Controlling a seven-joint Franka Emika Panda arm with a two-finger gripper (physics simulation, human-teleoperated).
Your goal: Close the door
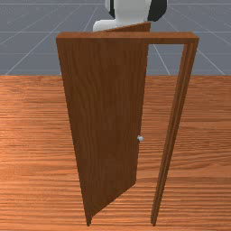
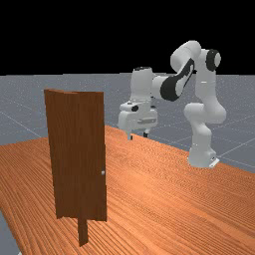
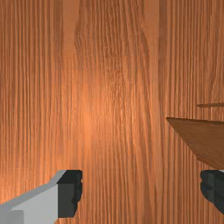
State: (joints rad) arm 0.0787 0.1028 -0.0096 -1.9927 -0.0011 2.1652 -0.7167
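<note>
Cropped arm (image 1: 131,11), mostly hidden frame (image 2: 83,231), tiny knob (image 2: 103,173)
So the front view's top edge chops off the arm, and the door (image 1: 106,113) covers some of its lower part. Far view: most of the frame's tucked behind the door, and the knob's too small to make out its shape. The wrist view's edges slice off part of the door, plus bits of both fingers (image 3: 68,194).

Front view faces the door (image 1: 106,113) closely; far view shares it from farther off; wrist view looks down beside it.
</note>
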